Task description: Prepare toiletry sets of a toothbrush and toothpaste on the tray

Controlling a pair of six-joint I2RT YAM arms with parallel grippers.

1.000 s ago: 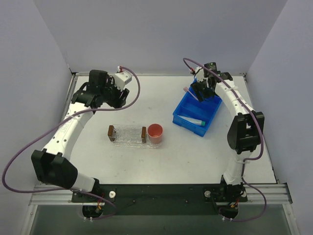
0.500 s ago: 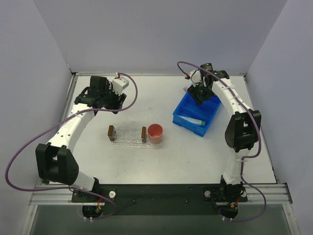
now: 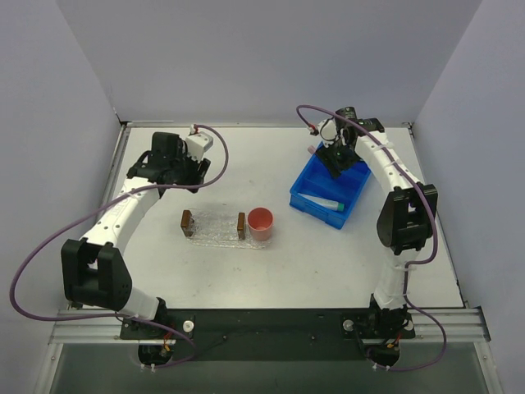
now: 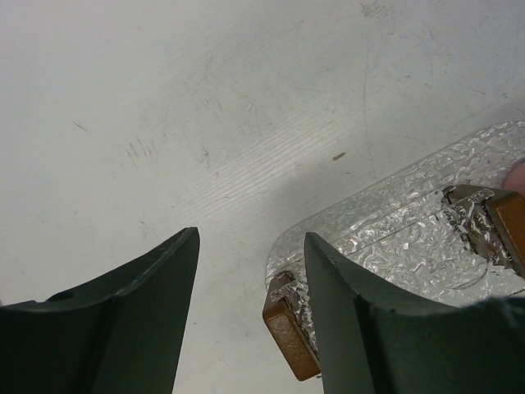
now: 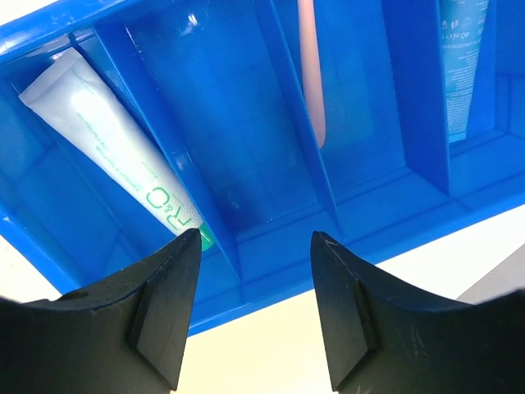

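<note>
**No set on the tray yet: all pieces in the bin**

I find the tray (image 3: 215, 227) carrying only two brown blocks (image 4: 287, 338) and a pink cup. No brush or tube lies on it, so I judge the whole task still ahead.

The toothbrush (image 5: 310, 78) and both toothpaste tubes, one whitish (image 5: 115, 156) and one light blue (image 5: 461, 61), lie in separate slots of the blue bin (image 3: 358, 194), beyond the tray and to its right.

The right gripper (image 5: 254, 238) hangs over that bin with its jaws apart and nothing between them. The left gripper (image 4: 250, 238) hovers beyond the tray's left end, also parted and bare.

The bin's divider walls crowd the brush closely. The pink cup (image 3: 261, 223) stands on the tray's right end. I see bare table between tray and bin for the carry.
</note>
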